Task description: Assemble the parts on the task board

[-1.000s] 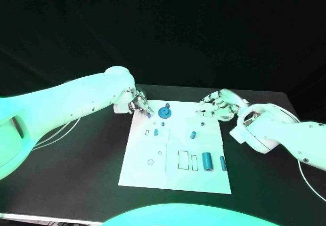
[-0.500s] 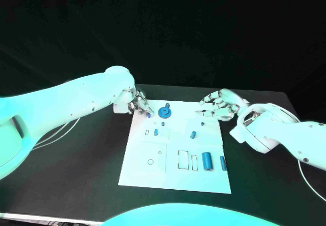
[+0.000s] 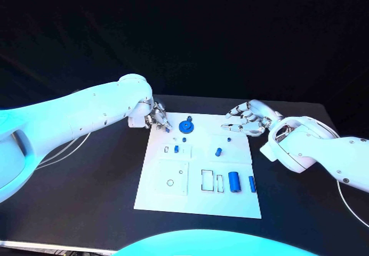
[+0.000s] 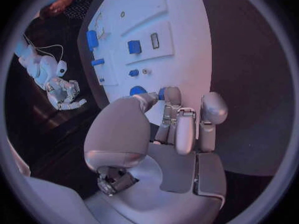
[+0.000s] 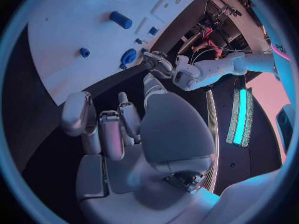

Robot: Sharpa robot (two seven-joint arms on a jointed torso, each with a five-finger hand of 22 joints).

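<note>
Task board [image 3: 161,198], white, lying flat mid-table, long axis running from near edge to far edge, slightly skewed. Nearest on it: a broad blue cylinder [image 3: 233,182] and a slimmer blue bar [image 3: 252,184], both lengthwise toward the far edge, just beside rectangular outlines. Bare white stretch at the near-left corner, with a small ring mark above it. Farther up, small blue parts [image 3: 176,149] left of centre and a short blue peg [image 3: 219,152] right of centre, slightly tilted. At the far end, a round blue disc [image 3: 186,127] near the board's far edge. Black table [image 3: 85,202] wide open on either side and along the near edge.

Left hand [image 3: 158,117] hovering over the board's far-left corner, fingers curled together near a small blue piece [image 4: 161,93]; cannot tell whether pinched or merely touched. Right hand [image 3: 247,119] poised over the far-right corner, fingers curled in loosely, nothing visibly held, well apart from the disc.
</note>
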